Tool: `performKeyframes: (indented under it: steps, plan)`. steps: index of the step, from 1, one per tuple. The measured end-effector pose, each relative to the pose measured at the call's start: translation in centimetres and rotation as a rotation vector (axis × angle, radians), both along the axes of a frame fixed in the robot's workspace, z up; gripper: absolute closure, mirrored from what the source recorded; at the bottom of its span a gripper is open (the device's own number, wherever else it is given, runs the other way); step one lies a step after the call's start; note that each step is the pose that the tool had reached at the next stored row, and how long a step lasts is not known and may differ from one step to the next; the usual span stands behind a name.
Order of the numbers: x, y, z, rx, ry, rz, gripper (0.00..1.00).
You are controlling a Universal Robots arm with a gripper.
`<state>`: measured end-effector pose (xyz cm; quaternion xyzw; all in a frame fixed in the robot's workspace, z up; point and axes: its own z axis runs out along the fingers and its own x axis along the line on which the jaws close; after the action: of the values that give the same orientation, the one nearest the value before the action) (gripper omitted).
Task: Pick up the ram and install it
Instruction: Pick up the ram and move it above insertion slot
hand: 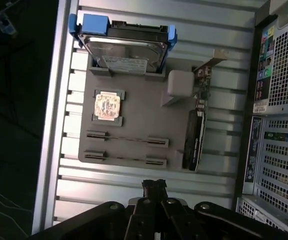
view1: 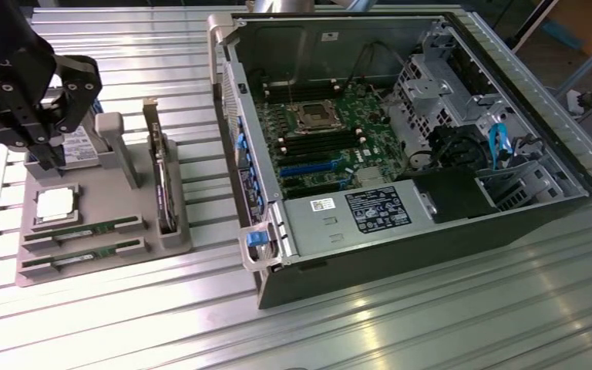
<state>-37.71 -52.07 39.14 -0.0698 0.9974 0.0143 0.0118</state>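
Two rams lie edge-up in the slots of a grey holder tray [view1: 121, 243] at the exterior view's left: one ram [view1: 82, 230] and a second ram [view1: 82, 257] beside it. In the wrist view they are thin dark lines, the first [hand: 126, 139] and the second [hand: 125, 158]. My black gripper [view1: 47, 156] hangs high toward the tray's near end, away from the hard drive. Its fingertips [hand: 154, 185] are shut together with nothing between them, off the tray's edge and apart from both rams. The open computer case [view1: 399, 139] shows its motherboard [view1: 322, 135].
On the tray also sit a silver processor chip [view1: 55, 204], a hard drive [hand: 126, 46] in a blue bracket and an expansion card [hand: 194, 140] standing on edge. The case wall [view1: 237, 146] rises right beside the tray. Everything rests on a ribbed metal table [view1: 378, 324].
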Motion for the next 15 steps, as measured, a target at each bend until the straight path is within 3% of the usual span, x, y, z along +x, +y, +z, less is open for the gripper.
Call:
performKeyframes:
  steps: [15]
  plan:
    - [0.00, -0.01, -0.03, 0.0000, 0.0000, 0.263, 0.89]
